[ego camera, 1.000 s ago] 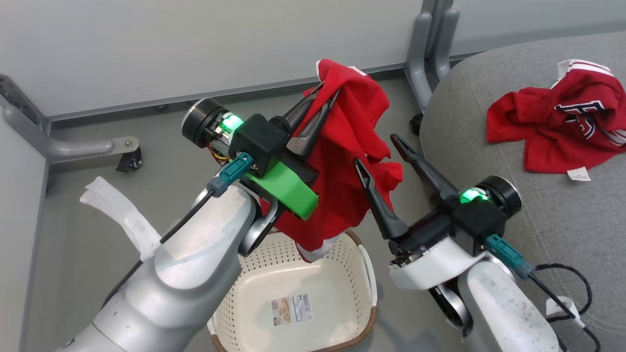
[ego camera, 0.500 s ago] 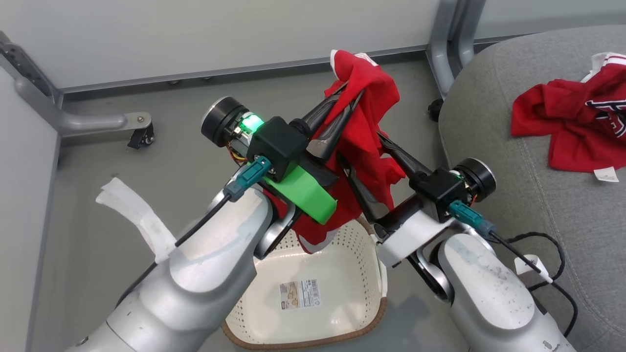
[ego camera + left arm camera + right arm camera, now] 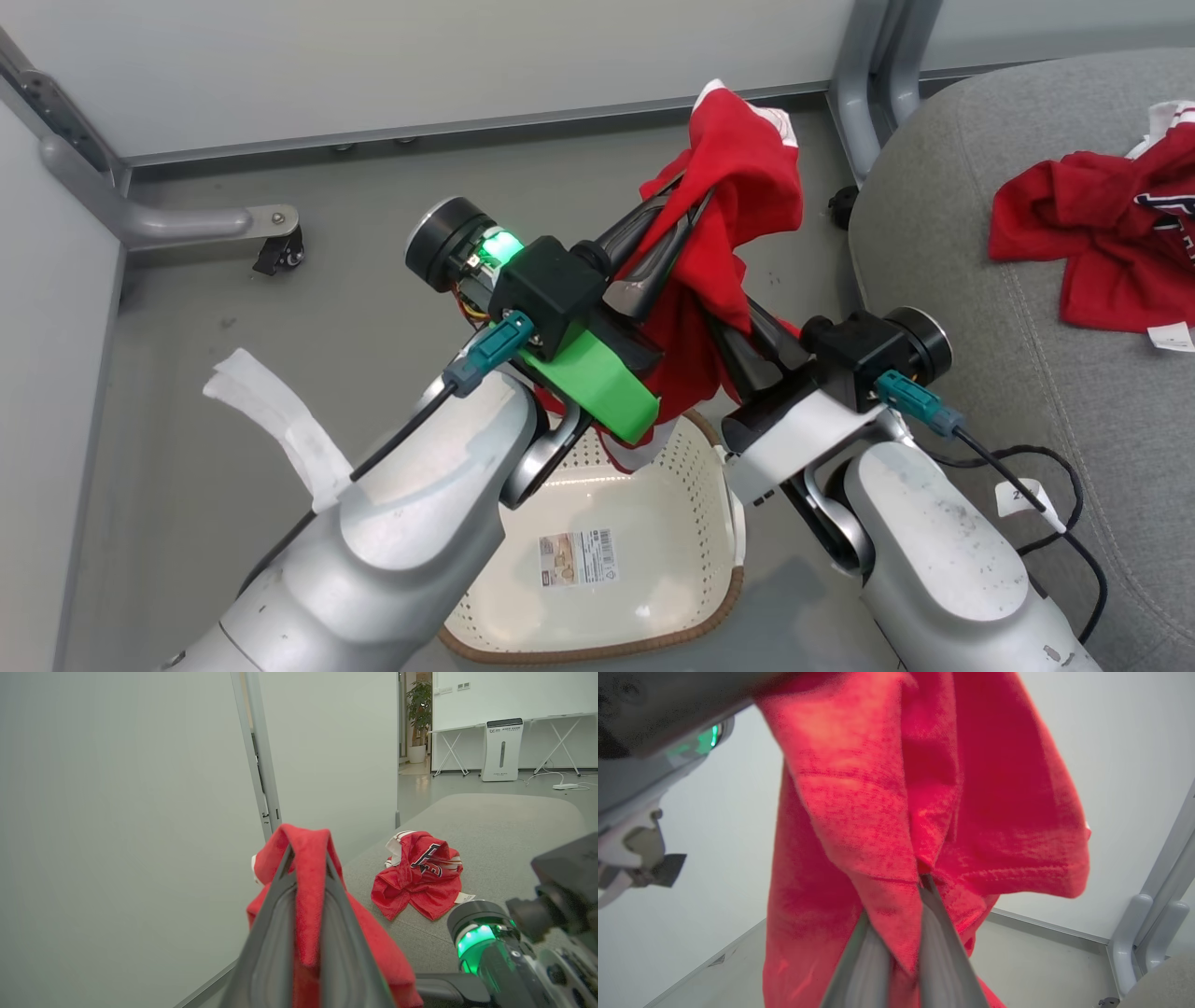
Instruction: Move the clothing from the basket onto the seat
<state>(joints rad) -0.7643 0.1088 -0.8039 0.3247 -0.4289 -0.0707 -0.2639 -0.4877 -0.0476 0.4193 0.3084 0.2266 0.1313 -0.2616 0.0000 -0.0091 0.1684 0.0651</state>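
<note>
Closing from wide apart, the right gripper (image 3: 736,324) had clamped onto the hanging red garment (image 3: 752,159), just below where the left gripper (image 3: 689,193) pinched its upper fold tight. That garment hung from both sets of fingers above the emptied basket (image 3: 695,467). The logo garment (image 3: 1088,233) already lay on the seat (image 3: 980,364), well right of the fingers; one transfer remained.
</note>
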